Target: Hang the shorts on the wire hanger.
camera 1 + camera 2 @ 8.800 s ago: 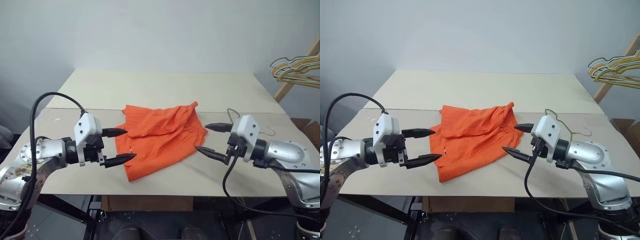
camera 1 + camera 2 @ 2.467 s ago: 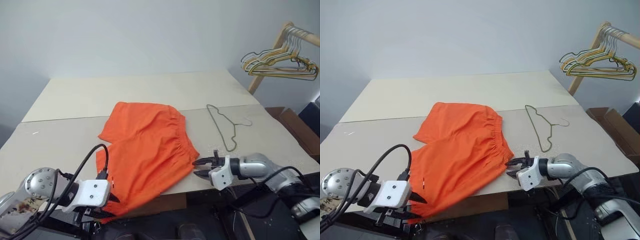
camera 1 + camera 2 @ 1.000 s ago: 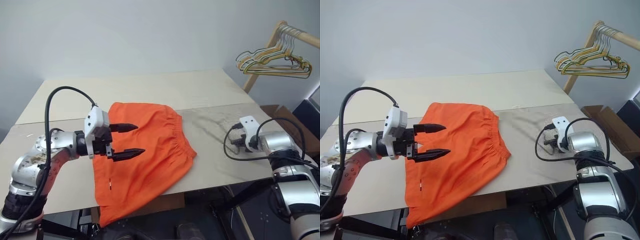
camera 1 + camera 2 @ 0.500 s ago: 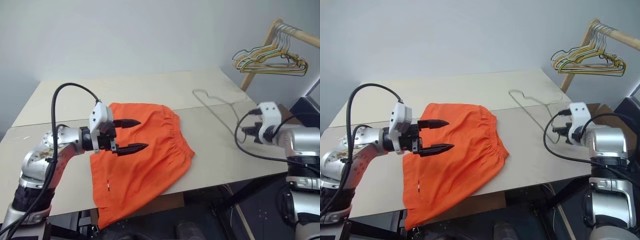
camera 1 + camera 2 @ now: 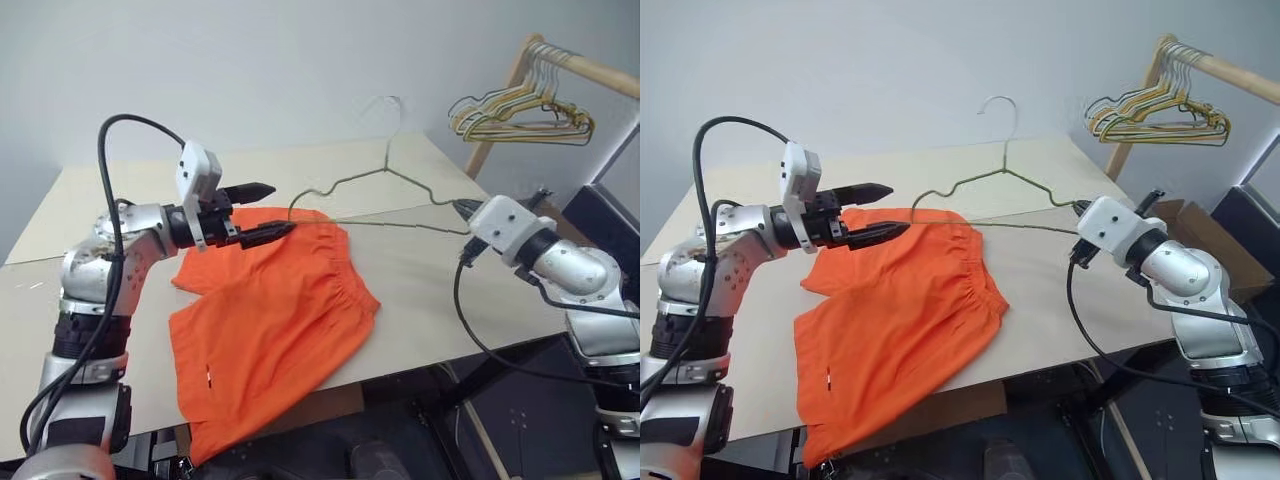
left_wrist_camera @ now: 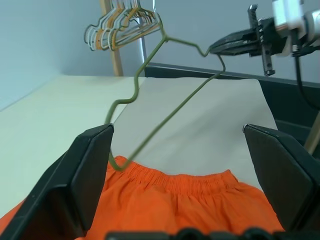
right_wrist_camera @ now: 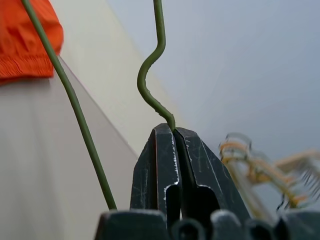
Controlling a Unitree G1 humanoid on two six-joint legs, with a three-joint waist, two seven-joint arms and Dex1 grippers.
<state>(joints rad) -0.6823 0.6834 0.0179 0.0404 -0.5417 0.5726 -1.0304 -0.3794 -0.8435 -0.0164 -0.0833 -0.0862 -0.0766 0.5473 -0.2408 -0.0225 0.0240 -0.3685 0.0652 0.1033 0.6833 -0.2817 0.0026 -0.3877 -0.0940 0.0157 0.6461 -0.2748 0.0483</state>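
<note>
My right gripper (image 5: 1081, 207), pressed together on a corner of the wire hanger (image 5: 992, 186), has lifted it off the surface (image 5: 1060, 290) since 1 second ago; it now hangs upright above the shorts (image 5: 902, 310). My left gripper (image 5: 878, 211), spread wide, has advanced toward the hanger's far end.

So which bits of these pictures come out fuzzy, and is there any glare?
Right wrist view: the bunch of hangers behind is blurred, while the wire hanger pinched in the right gripper is sharp. Left eye view: the wire hanger's hook is smeared. No glare; light is soft and even.
</note>
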